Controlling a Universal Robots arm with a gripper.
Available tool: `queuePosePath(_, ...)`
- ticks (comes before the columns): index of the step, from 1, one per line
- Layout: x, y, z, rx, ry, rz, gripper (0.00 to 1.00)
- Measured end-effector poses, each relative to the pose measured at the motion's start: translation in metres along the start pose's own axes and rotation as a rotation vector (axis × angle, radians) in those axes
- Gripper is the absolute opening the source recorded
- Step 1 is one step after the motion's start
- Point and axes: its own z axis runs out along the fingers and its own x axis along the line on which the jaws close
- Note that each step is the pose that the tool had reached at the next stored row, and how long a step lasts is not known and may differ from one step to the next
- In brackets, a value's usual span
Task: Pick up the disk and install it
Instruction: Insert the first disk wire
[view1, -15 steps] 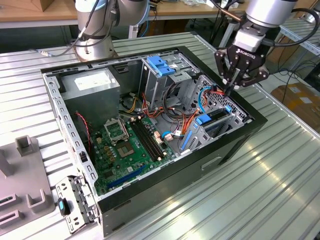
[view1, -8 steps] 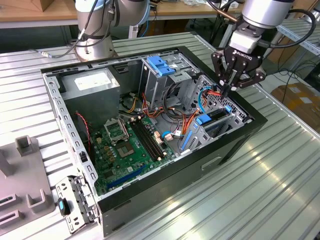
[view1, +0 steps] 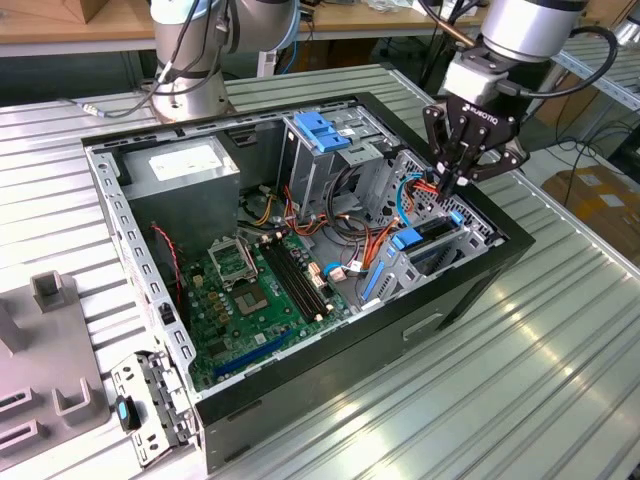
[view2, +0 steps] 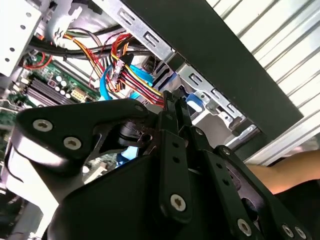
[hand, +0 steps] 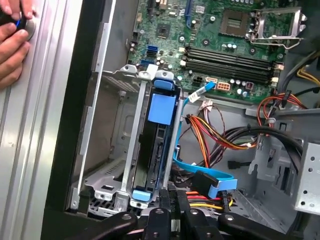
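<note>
Installation close to done: disk in its bay, claw pressed together at its end

The disk (hand: 162, 107) sits on edge in the drive bay (hand: 107, 150) at the front corner of the open computer case (view1: 300, 380), its blue carrier rail framing it between the bay's metal walls. The claw (hand: 172, 202) hangs right at the disk's near end with its fingers pressed together and nothing visible between them. Whether the tips actually touch the carrier cannot be told. Judging from this, the pick-up is done and the step in hand is the last of the seating, or the check of it.

Finishing that step would probably call for a straight push along the bay's rails. It would also mean keeping clear of the blue data cable (hand: 200, 175) and the red and yellow power leads (hand: 210, 132) that crowd just beside the bay.

The exterior view places the work. The claw (view1: 447, 188) is lowered into the case at that view's right, over the disk (view1: 432, 235), well apart from the motherboard (view1: 250, 290) and the tall cage with a blue handle (view1: 320, 130), and the case stands on a ribbed metal table (view1: 520, 380).

The first wrist view looks straight along the disk and shows how deep it sits. It also shows a person's hand (hand: 12, 42) resting on the table outside the case. The second wrist view shows the claw (view2: 172, 105) from behind, with its linkage and the bay's outer edge.
</note>
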Motion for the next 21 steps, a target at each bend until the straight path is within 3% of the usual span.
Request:
queuePosePath(3, -0.0001, 0.0, 0.0017, -0.0051, 0.0005, 0.062, 0.17)
queuePosePath(5, -0.0003, 0.0002, 0.0026, -0.0068, 0.0008, 0.084, 0.17)
queuePosePath(10, -0.001, 0.0035, 0.0042, -0.0089, 0.0009, 0.108, 0.17)
queuePosePath(14, 0.0001, 0.0038, 0.0058, -0.0123, 0.0012, 0.151, 0.17)
queuePosePath(17, 0.0076, 0.0057, 0.007, -0.0125, 0.0009, 0.152, 0.17)
queuePosePath(18, 0.0118, 0.0082, 0.0076, -0.0123, -0.0008, 0.152, 0.17)
queuePosePath(21, 0.0176, 0.013, 0.0095, -0.0107, -0.0169, 0.153, 0.17)
